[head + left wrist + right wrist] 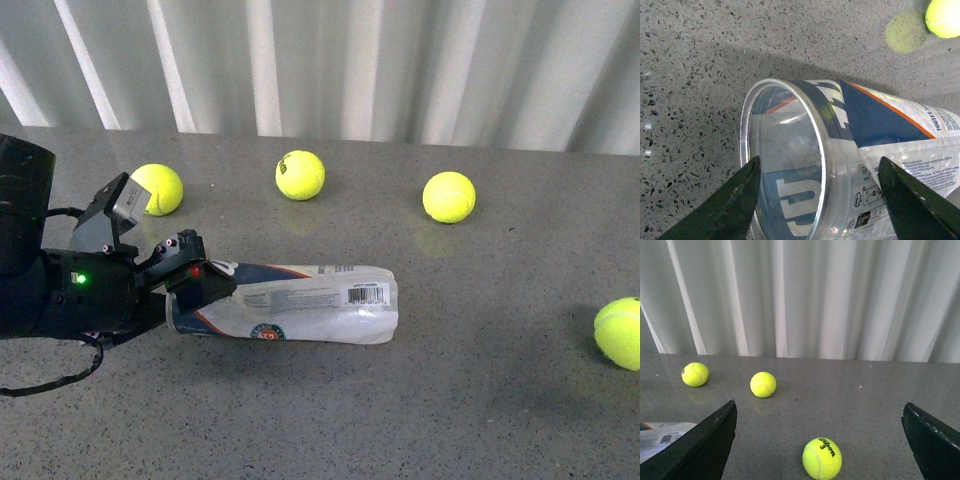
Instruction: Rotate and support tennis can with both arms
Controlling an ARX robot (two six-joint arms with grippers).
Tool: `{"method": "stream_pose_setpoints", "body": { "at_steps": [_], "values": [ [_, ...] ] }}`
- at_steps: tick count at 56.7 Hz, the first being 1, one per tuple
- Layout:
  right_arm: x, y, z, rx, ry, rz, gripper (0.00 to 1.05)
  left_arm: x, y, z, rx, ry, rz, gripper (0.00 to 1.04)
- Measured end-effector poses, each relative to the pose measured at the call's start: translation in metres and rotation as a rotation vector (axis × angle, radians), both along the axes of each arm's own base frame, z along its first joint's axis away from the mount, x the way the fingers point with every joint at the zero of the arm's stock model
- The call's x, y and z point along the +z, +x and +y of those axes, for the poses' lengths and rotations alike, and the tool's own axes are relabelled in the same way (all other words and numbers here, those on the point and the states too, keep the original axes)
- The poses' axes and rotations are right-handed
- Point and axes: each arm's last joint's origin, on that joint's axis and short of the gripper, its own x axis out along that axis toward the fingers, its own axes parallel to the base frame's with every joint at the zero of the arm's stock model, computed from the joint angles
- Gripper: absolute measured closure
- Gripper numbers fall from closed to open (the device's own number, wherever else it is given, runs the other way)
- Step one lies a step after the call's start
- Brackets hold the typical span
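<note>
The tennis can [300, 301] lies on its side on the grey table, its open silver-rimmed end to the left and its closed end to the right. My left gripper [196, 283] is shut on the open end. In the left wrist view the can [855, 150] fills the frame, with a black finger [725, 205] on each side of the silver rim. My right gripper [820, 440] is open and empty, its jaws wide apart over the table. A corner of the can [660, 435] shows at the edge of the right wrist view. The right arm is out of the front view.
Three tennis balls [158, 189], [300, 175], [449, 197] lie in a row behind the can; another ball [620, 333] lies at the right edge. A ball marked "3" [822, 458] lies between my right jaws. A white pleated curtain [350, 60] backs the table.
</note>
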Motion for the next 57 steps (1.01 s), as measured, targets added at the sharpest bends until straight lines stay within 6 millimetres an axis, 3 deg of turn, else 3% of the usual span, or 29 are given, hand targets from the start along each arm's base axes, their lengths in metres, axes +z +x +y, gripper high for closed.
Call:
{"method": "stream_pose_setpoints", "body": {
  "at_steps": [16, 26, 32, 41, 50, 57],
  "values": [
    [0.000, 0.000, 0.000, 0.000, 0.000, 0.000, 0.07, 0.005, -0.001, 0.003, 0.002, -0.020, -0.013, 0.79],
    [0.000, 0.000, 0.000, 0.000, 0.000, 0.000, 0.07, 0.026, 0.000, 0.008, -0.019, -0.052, -0.037, 1.00],
    [0.000, 0.000, 0.000, 0.000, 0.000, 0.000, 0.07, 0.052, -0.002, 0.010, -0.039, -0.046, -0.073, 1.01],
    [0.000, 0.000, 0.000, 0.000, 0.000, 0.000, 0.07, 0.110, -0.012, 0.009, -0.170, 0.021, -0.169, 1.01],
    [0.000, 0.000, 0.000, 0.000, 0.000, 0.000, 0.07, 0.190, -0.027, -0.009, -0.400, 0.281, -0.362, 1.01],
    [0.000, 0.000, 0.000, 0.000, 0.000, 0.000, 0.07, 0.220, -0.036, -0.024, -0.589, 0.563, -0.434, 1.01]
  ]
}}
